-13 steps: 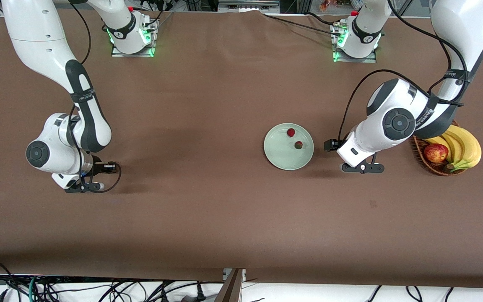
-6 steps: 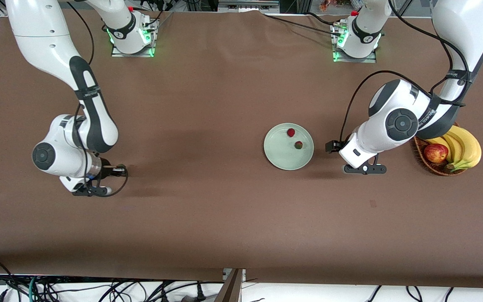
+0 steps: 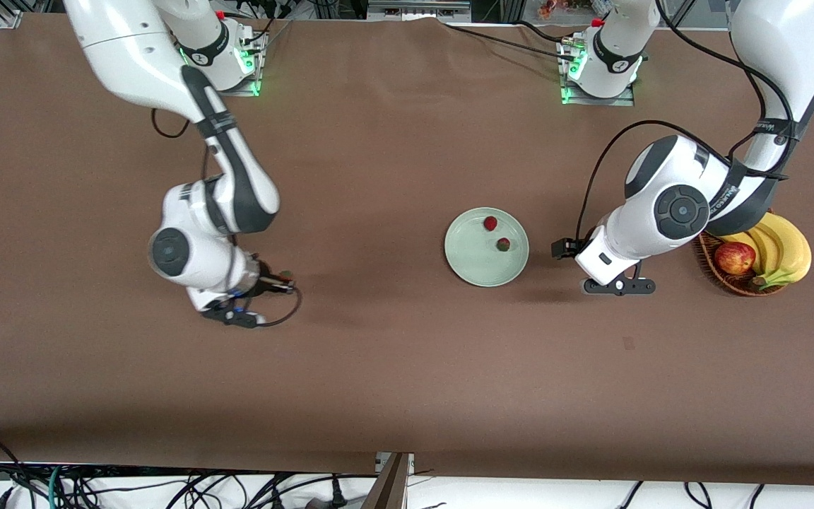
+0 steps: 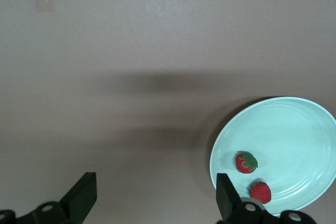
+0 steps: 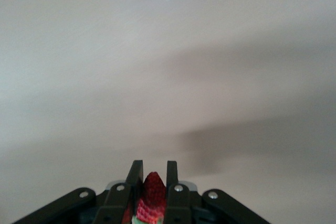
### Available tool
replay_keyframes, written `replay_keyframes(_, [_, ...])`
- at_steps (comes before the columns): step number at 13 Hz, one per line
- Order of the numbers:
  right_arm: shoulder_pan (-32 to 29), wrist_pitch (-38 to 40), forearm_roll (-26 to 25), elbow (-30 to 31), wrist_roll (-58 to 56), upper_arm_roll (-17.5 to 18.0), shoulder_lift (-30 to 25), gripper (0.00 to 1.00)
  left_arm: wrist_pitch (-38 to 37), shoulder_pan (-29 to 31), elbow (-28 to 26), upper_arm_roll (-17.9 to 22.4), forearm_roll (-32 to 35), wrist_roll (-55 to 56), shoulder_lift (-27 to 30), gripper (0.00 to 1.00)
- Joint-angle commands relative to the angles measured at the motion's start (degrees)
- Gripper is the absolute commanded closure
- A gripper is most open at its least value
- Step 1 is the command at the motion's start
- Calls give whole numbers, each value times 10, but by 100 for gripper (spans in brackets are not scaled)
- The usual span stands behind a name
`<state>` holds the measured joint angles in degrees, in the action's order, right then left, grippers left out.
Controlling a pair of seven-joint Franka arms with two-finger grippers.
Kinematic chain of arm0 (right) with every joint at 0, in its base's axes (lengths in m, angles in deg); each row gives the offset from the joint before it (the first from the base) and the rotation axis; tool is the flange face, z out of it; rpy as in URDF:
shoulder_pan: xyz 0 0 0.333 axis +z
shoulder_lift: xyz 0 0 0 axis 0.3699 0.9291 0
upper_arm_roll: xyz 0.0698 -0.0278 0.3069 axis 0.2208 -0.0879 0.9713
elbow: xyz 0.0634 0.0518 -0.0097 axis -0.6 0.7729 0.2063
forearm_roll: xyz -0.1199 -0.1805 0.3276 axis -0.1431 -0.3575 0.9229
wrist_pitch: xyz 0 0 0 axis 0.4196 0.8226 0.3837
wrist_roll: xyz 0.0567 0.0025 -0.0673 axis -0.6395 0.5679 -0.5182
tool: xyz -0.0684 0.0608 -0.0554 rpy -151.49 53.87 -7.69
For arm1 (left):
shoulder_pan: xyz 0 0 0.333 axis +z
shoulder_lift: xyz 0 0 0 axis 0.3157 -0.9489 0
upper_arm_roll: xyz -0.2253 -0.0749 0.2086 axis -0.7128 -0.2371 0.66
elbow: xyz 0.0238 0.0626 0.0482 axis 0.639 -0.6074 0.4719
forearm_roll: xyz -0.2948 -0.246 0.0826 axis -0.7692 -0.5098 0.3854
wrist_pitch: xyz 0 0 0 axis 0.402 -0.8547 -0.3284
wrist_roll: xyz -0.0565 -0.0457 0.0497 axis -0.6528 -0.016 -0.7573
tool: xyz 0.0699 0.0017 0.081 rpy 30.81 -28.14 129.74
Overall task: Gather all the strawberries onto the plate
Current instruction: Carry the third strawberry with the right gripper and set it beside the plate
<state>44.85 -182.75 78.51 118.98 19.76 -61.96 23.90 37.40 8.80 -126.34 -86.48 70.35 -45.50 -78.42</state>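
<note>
Brown table [image 3: 393,367] fills the front view. Right arm reaches in from its base at 11 o'clock of the table, left arm from 1 o'clock. Wicker basket [image 3: 714,272] with bananas [image 3: 785,244] and a red apple [image 3: 734,257] sits at the left arm's end, about 3 o'clock of the plate. Plate [image 3: 474,265], mint green, rests on the table toward the left arm's end of centre; also seen in the left wrist view [image 4: 294,129]. Left gripper [image 3: 619,285] waits high over bare table between plate and basket, at 3 o'clock of the plate, fingers [image 4: 81,198] spread wide apart, nothing between them. Right gripper [image 3: 287,281] is up over bare table well apart from the plate, at roughly 9 o'clock of it, fingers clamped together on a third strawberry [image 5: 152,190], red tip poking out between the pads. Two strawberries [image 3: 491,223] lie in the plate, one at about 12 o'clock near the rim, the other strawberry [image 3: 503,244] just beside it toward 3 o'clock of the plate's centre, not touching each other.
</note>
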Motion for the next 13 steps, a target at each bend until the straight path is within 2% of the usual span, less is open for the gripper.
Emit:
replay_keyframes(1, [68,-13,7,-44,126,-6,29,85,8,7,-11,-2,-8,-15,9,0])
replay_keyframes(6, [184,-183,3,-49,318,-6,92,85,12,7,-11,-2,-8,-15,7,0])
replay_keyframes(7, [187,-188,3,-49,320,-7,93,84,12,7,-11,-2,-8,-15,7,0])
replay_keyframes(8, [185,-187,6,-49,318,-7,88,78,12,7,-11,-2,-8,-15,7,0])
replay_keyframes(9, [183,-184,8,-51,319,-7,82,45,12,7,-11,-2,-8,-15,6,0])
replay_keyframes(11, [178,-158,8,-62,318,-11,71,24,13,6,-11,-2,-8,-14,5,0])
replay_keyframes(13, [156,-84,-1,-77,307,-15,45,11,14,6,-11,-2,-8,-14,5,0])
